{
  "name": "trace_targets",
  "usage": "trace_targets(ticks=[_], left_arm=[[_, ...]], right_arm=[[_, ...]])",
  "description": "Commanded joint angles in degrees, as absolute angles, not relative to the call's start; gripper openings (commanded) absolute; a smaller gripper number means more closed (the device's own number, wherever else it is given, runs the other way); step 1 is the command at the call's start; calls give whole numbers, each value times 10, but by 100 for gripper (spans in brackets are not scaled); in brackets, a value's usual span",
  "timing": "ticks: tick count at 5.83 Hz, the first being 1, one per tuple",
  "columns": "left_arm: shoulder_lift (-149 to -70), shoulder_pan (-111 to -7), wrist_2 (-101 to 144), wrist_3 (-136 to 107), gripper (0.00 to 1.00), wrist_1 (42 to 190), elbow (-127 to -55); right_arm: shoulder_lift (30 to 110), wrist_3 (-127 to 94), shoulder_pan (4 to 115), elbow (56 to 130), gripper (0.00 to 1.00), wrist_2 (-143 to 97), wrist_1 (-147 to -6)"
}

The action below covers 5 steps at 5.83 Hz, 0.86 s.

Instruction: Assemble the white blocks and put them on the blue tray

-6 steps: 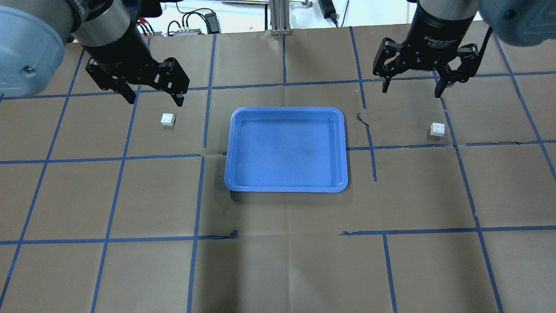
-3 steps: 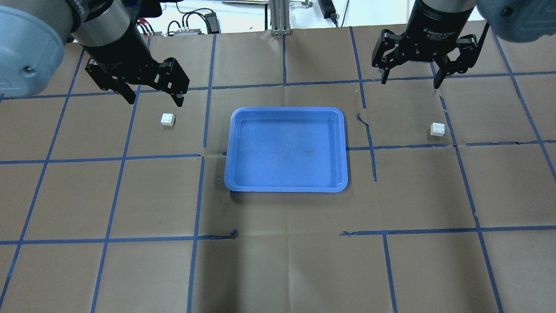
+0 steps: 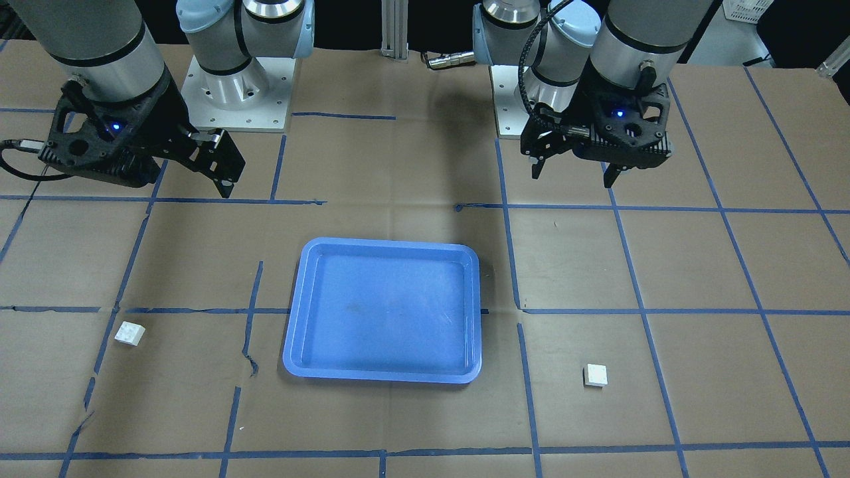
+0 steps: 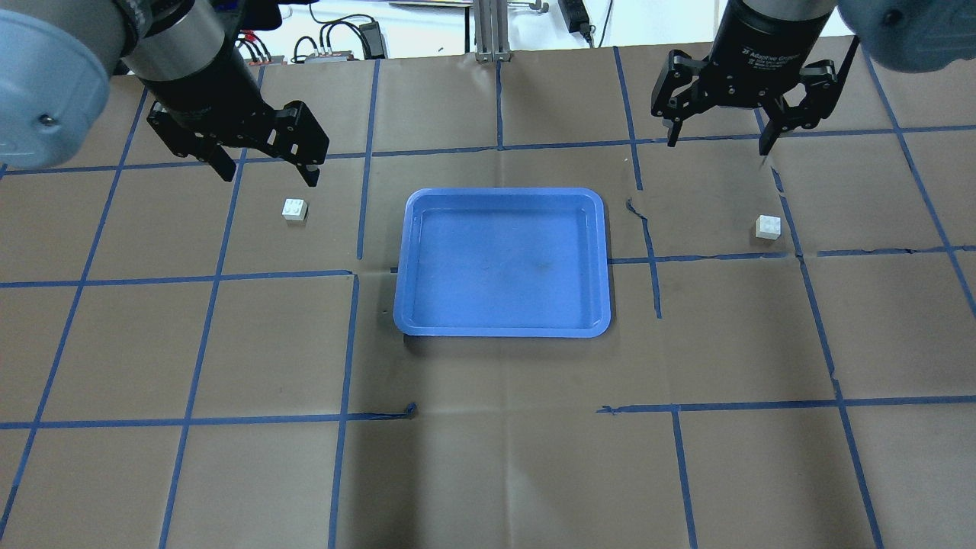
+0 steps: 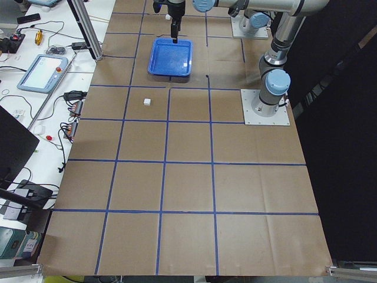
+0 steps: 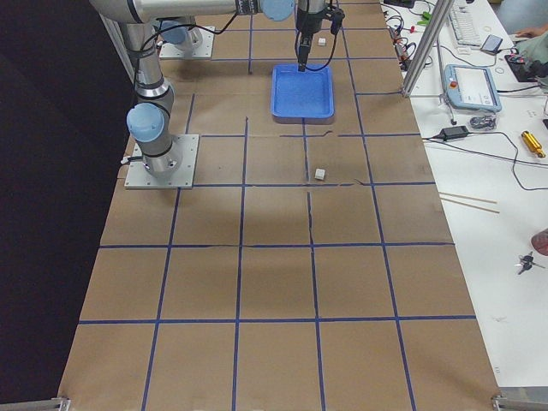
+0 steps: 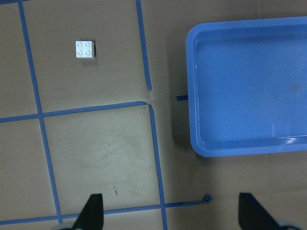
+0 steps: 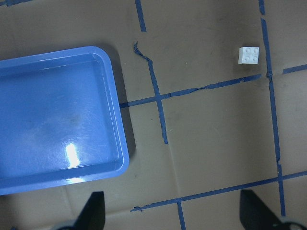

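The blue tray (image 4: 503, 332) lies empty at the table's middle; it also shows in the front view (image 3: 382, 376). One white block (image 4: 294, 209) lies on the paper left of the tray, also in the left wrist view (image 7: 85, 49). The other white block (image 4: 768, 227) lies right of the tray, also in the right wrist view (image 8: 249, 55). My left gripper (image 4: 267, 168) is open and empty, raised above the table just behind the left block. My right gripper (image 4: 717, 145) is open and empty, raised behind the right block.
Brown paper with a blue tape grid covers the table (image 4: 488, 457). Cables and a metal post (image 4: 488, 30) stand at the far edge. The arm bases (image 3: 232, 86) sit at the robot's side. A teach pendant (image 5: 44, 71) and tools lie on the side benches.
My right gripper has barely moved. My left gripper has also barely moved. Both blocks and the tray have not moved.
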<state>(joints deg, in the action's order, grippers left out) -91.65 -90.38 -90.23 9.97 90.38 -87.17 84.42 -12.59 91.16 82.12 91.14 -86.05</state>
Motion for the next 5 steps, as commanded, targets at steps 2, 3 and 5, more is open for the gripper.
trace_targets(ticks=[2,3,5], left_arm=[[-930,-840,-898,398,99,903,-886],[-951,-818,-897,543,99,877,-885],[-1026,-808,-900,800,99,786,-885]], right_arm=[[847,94,911,826,100,918,-860],[849,152,908,828,100,919,-859],[846,396,876,828,100,942,-873]])
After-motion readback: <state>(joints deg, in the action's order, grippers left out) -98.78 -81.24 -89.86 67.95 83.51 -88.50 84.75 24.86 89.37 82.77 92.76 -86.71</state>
